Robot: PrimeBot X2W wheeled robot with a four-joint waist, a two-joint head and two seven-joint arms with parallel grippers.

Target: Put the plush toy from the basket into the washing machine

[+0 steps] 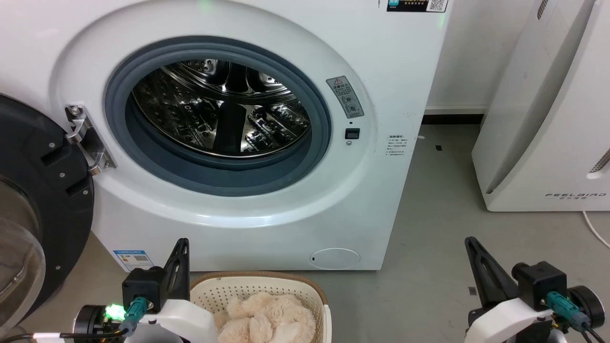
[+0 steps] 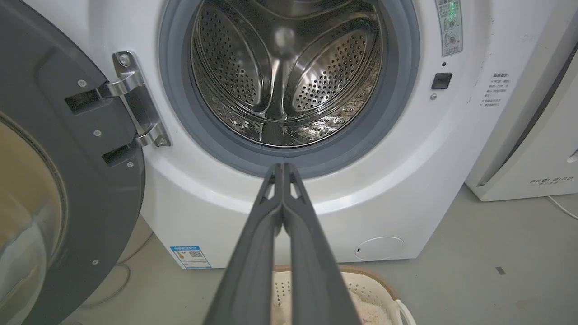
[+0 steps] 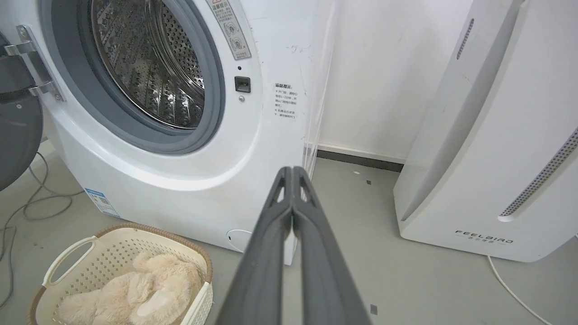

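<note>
Washing machine (image 1: 238, 228): stands on the grey floor (image 1: 429, 214), porthole uncovered. The black-rimmed door (image 1: 52, 190) is swung wide to the left on its steel hinge (image 1: 86, 138). Grey gasket (image 1: 209, 178) rings the opening. The steel drum (image 1: 224, 109) shows only its own perforated wall and paddles.

Basket (image 3: 104, 253): on the floor just in front of the machine's lower front panel, below the porthole. Brown rim and one white side handle are clear in the right wrist view. Cannot tell whether the basket touches the machine.

Plush toy (image 3: 135, 293): lying in the basket, cream long pile, slumped across the bottom with limbs folded loosely. No finger touches it.

Left hand (image 2: 282, 168): closed, the two dark fingers pressed together along their length, gripping nothing. In the head view it sits at the lower left, just beside the basket's left rim, fingers pointing towards the machine. In its own wrist view the tips line up with the lower edge of the gasket.

Right hand (image 3: 292, 169): closed likewise, fingers flat against each other, gripping nothing. It hangs over bare floor, well apart from the basket, pointing near the machine's right front corner.

Other: white slanted FEELBIRD appliance (image 1: 548, 119) on the floor right of the machine, a gap of floor between them. Loose cables (image 3: 27, 203) lie on the floor under the open door.
</note>
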